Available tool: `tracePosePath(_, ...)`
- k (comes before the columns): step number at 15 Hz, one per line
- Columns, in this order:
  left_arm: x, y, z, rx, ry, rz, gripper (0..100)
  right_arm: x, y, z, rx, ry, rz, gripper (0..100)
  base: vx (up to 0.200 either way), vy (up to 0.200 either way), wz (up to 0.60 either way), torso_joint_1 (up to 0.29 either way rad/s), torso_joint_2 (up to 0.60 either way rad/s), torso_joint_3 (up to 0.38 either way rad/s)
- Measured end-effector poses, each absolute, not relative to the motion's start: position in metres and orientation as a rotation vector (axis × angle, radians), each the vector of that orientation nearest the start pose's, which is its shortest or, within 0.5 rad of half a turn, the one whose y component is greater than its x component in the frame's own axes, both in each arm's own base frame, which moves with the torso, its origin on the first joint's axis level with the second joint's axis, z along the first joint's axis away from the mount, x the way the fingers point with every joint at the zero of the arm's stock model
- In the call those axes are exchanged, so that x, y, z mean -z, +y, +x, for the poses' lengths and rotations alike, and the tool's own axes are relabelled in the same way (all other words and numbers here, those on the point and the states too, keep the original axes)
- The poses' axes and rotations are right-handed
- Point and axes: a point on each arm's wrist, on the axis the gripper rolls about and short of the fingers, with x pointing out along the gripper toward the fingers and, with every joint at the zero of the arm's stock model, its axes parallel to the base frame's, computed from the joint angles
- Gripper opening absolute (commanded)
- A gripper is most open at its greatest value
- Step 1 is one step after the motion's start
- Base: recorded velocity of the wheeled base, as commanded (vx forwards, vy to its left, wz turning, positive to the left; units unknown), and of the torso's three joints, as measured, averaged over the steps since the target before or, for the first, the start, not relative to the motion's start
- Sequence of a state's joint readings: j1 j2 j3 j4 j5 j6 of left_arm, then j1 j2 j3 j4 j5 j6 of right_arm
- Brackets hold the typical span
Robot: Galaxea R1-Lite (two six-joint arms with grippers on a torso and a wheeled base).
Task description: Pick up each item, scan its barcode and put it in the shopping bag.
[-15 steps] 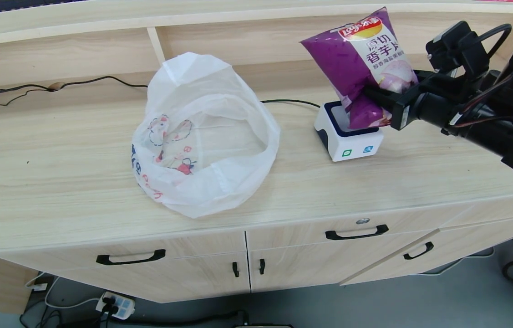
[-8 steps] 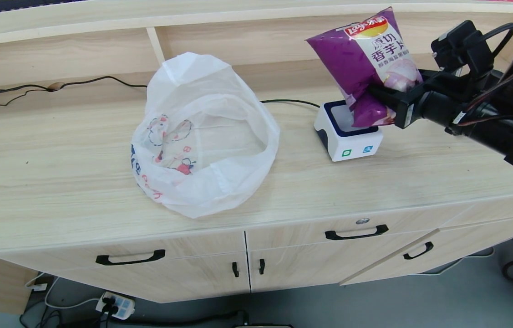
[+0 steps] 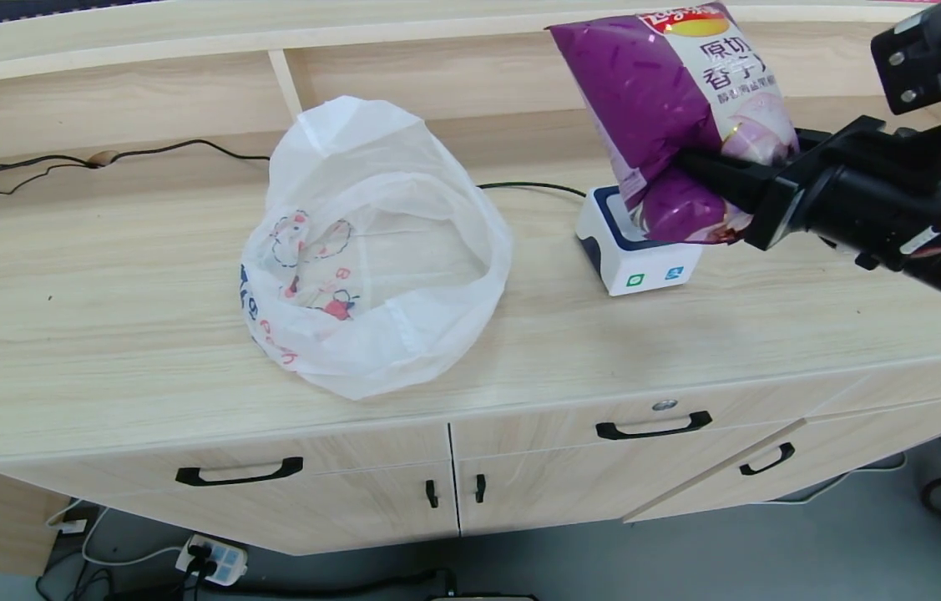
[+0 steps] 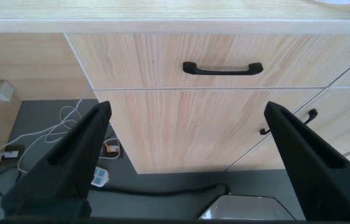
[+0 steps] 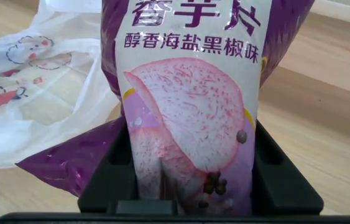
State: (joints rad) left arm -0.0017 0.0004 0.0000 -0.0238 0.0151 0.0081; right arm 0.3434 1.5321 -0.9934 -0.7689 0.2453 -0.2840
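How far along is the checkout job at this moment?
Done: the chip bag is picked up, clamped in the right tool. In hand: it hangs over the scanner, at the scanning step. Left: dropping it into the shopping bag, which looks empty. The left tool is open, down by the drawers.

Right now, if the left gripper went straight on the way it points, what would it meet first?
Probably the pale wooden cabinet front, just below the black drawer handle; the open fingers of the left gripper frame it, though depth is unclear.
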Motion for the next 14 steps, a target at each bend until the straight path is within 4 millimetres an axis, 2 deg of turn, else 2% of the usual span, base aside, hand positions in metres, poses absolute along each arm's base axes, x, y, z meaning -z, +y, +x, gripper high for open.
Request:
tracePosePath(1, -0.078, 0.000, -0.023, -0.014, -0.023, 0.009, 100, -0.298, 0.096, 0.252, -0.552, -0.313, -0.253, 0, -0.200, 0.000, 0.00, 0.022, 0.01, -0.012)
tracePosePath(3, -0.078, 0.000, -0.023, -0.014, -0.022, 0.009, 100, -0.297, 0.092, 0.244, -0.553, -0.305, -0.234, 0, 0.000, 0.000, 0.00, 0.000, 0.00, 0.000)
tracePosePath(14, -0.078, 0.000, -0.023, -0.014, -0.023, 0.007, 100, -0.309, 0.091, 0.242, -0.554, -0.326, -0.178, 0, 0.000, 0.000, 0.60, 0.004, 0.00, 0.005)
